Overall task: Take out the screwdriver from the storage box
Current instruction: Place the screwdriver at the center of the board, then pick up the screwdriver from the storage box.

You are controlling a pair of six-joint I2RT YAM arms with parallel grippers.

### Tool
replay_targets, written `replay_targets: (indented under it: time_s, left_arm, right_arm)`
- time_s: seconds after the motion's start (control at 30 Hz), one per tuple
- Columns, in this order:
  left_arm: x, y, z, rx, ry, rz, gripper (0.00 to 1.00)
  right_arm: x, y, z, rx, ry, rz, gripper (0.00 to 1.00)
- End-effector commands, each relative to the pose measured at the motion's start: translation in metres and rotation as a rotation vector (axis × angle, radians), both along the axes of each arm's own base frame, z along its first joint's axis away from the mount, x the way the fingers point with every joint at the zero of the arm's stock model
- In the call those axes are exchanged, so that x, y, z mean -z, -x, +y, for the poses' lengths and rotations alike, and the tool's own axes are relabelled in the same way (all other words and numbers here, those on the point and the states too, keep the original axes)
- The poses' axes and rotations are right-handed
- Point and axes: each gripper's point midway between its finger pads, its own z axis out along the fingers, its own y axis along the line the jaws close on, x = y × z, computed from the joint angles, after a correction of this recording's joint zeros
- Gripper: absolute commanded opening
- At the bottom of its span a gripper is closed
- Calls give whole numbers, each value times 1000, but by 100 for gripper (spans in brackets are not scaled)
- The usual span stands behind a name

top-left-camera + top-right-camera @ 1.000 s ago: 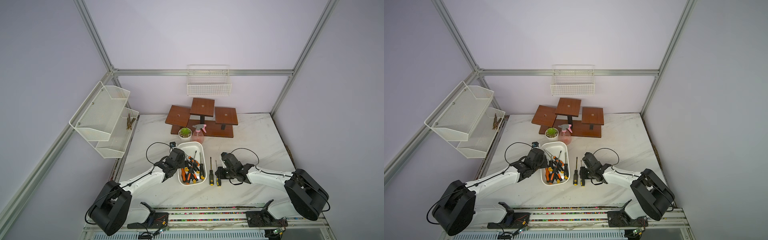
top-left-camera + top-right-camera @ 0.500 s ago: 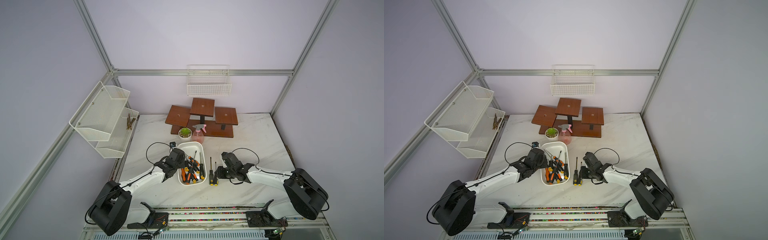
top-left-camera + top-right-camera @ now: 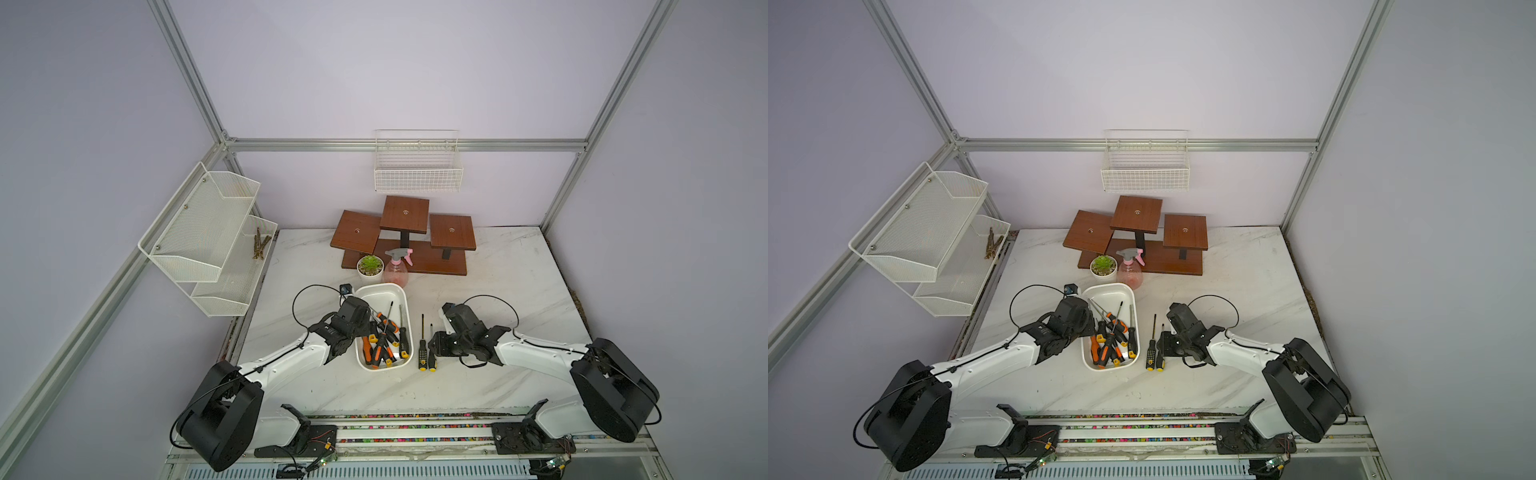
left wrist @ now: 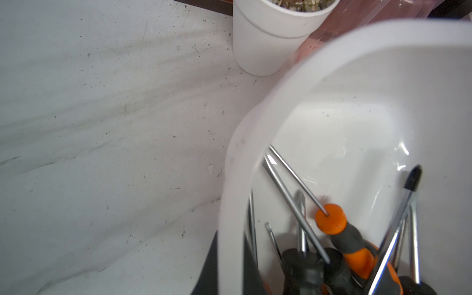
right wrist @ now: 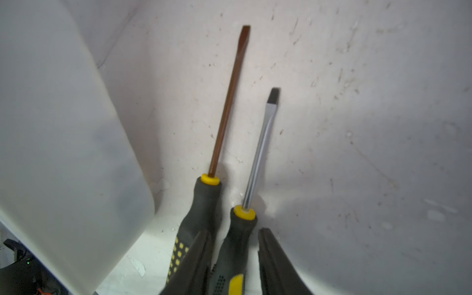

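Left hand [image 4: 227, 260] pinches the box [image 3: 379, 297] wall, steadying it. Right hand [image 5: 233, 231], jaws slightly parted, straddles the shorter screwdriver [image 5: 241, 229], which lies on the tabletop [image 3: 498, 270] just beside the box, outside it. Recommended: spread the jaws fully, then lift straight up, clear of the longer screwdriver [image 5: 204, 204] alongside.

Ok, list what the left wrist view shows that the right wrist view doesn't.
Left wrist only: orange-handled screwdrivers inside the storage box, a plant pot, a pink spray bottle. Right wrist only: a long screwdriver and a short screwdriver on the table, the open right hand astride the short one. Both: the box's white wall and the table.
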Motion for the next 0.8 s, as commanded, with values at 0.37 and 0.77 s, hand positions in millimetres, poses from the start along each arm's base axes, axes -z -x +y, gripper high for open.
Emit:
replay_targets:
  time_s: [0.37,0.77]
  left_arm:
    - [-21,-8,-4,3,8,-63,0]
    - [-25,-10,-10,15,16,-72,0]
  right_arm:
    - [-121,12,66,-143,-108,-214,38]
    - [-92,20,115,-197,-196,-128,37]
